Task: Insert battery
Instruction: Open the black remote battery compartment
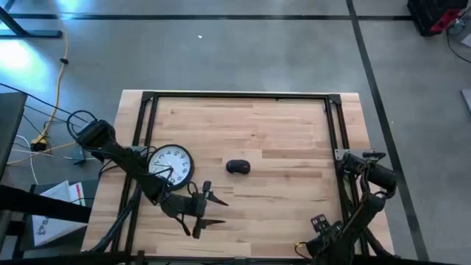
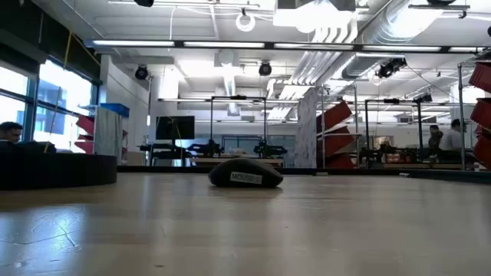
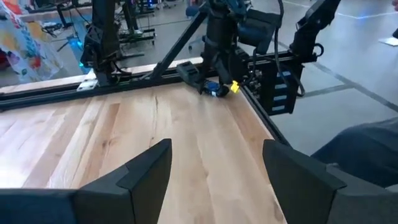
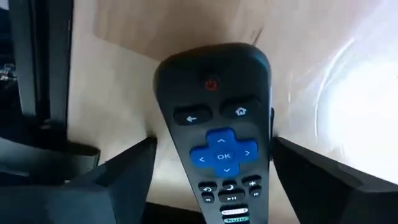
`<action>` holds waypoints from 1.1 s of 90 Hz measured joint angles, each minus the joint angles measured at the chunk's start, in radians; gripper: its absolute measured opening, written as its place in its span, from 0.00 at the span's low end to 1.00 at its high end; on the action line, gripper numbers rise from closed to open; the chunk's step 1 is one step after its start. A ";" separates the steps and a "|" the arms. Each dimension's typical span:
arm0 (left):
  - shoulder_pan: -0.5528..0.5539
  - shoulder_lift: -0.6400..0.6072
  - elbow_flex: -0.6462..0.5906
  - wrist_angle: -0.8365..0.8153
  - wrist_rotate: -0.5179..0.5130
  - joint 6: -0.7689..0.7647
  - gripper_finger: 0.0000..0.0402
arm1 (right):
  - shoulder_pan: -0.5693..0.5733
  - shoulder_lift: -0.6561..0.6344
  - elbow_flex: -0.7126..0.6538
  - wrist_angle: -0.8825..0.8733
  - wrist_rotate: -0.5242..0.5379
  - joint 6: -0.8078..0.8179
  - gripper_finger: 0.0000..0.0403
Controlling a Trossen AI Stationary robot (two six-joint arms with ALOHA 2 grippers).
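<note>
Grey concrete floor (image 1: 243, 55), windows (image 2: 31, 100), bright ceiling lights (image 2: 192, 44).

A clock (image 1: 170, 164) lies on the left part of the table (image 1: 280, 125). A mouse (image 1: 238, 167) sits right of it, near the middle. A remote (image 4: 221, 143) lies at the table's near right corner.

Black remote (image 4: 222, 134), buttons up, lies between the right hand's (image 4: 214, 180) fingers.

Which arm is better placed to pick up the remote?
Right. The remote lies directly at the right gripper in its wrist view; the left gripper hangs open over bare table, beside the clock.
</note>
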 joint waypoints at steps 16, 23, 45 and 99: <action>0.003 0.000 0.000 -0.010 -0.042 0.036 0.58 | -0.036 0.003 -0.002 0.005 -0.010 -0.039 0.56; 0.003 -0.003 0.000 -0.012 -0.043 0.045 0.58 | -0.046 0.004 -0.003 0.004 -0.010 -0.047 0.50; 0.002 -0.071 -0.002 -0.135 -0.076 0.009 0.58 | -0.067 0.004 -0.002 0.000 -0.015 -0.037 0.38; 0.073 -0.181 -0.294 0.105 -0.205 -0.078 0.58 | -0.254 -0.146 0.030 -0.009 0.328 0.064 0.39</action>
